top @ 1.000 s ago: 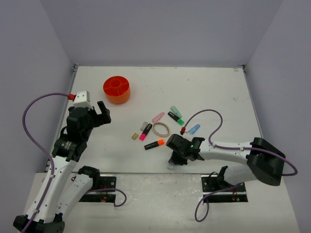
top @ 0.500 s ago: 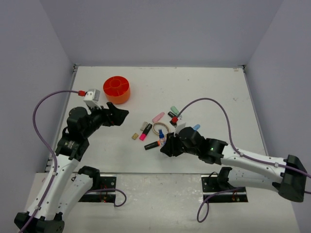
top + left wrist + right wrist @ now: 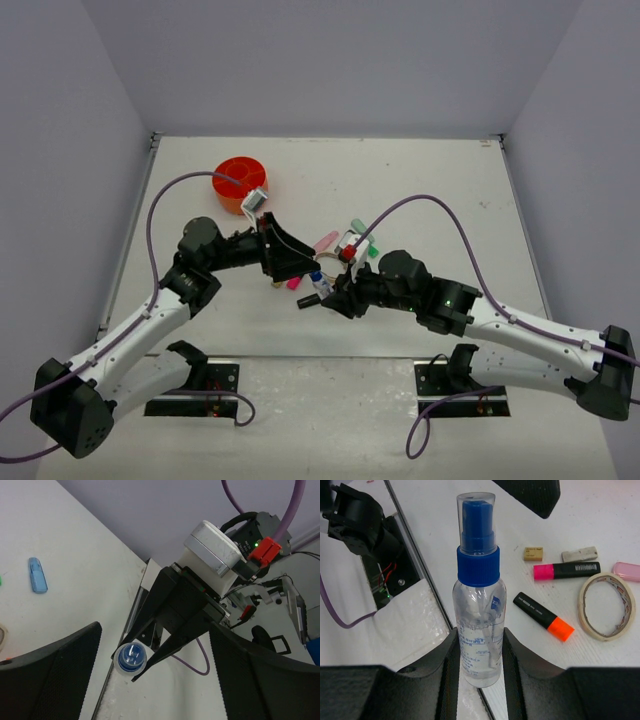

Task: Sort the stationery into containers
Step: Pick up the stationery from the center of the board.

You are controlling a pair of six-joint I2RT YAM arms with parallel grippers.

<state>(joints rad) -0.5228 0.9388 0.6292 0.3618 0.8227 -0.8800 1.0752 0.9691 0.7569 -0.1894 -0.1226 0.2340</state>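
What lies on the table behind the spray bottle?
A pink highlighter, an orange highlighter, a tape ring, a tan block, a grey block, a pink piece. The bottle hides the rest.

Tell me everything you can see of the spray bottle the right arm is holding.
The spray bottle is small, clear plastic with a thin dip tube inside, topped by a blue collar and blue spray head under a transparent cap. The right gripper clamps its lower body, fingers on both sides, holding it apparently clear of the table, cap toward the left gripper.
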